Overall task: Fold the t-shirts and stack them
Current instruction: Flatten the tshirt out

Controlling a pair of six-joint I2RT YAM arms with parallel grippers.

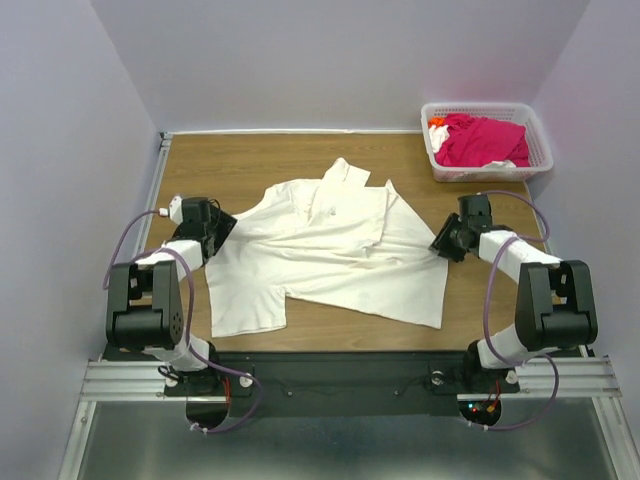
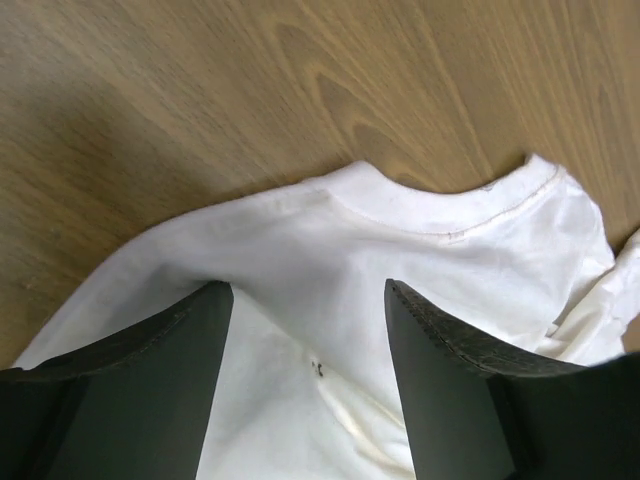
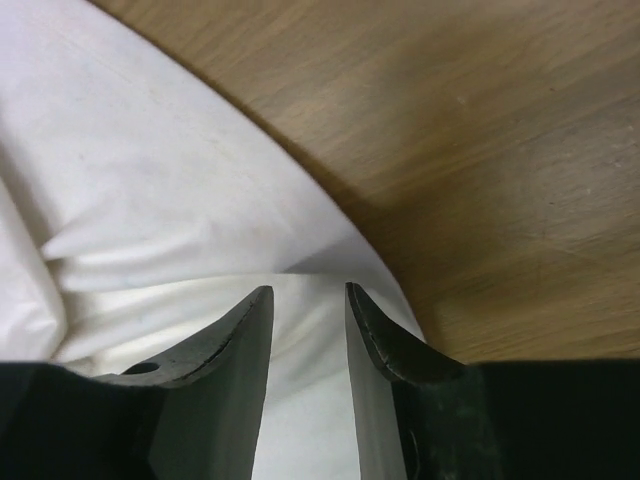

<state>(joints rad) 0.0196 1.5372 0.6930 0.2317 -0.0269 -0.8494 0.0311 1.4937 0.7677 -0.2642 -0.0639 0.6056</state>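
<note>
Now white shirt (image 1: 330, 250) lies rumpled on bench (image 1: 250, 165), pink shirt (image 1: 480, 140) in basket (image 1: 541, 152). Left end effector (image 2: 308, 380) wide over sleeve; right end effector (image 3: 308, 370) narrow at side edge, grip unclear. Step: likely flattening shirt 1. Next: pinch both, pull taut.

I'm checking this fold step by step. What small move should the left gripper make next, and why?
Probably close the left gripper on the off-white t-shirt. Its jaws stand open with the shirt's edge cloth between and under them, nothing gripped, and the shirt lies spread, unfolded, on the table. The right gripper sits at the opposite edge.
</note>
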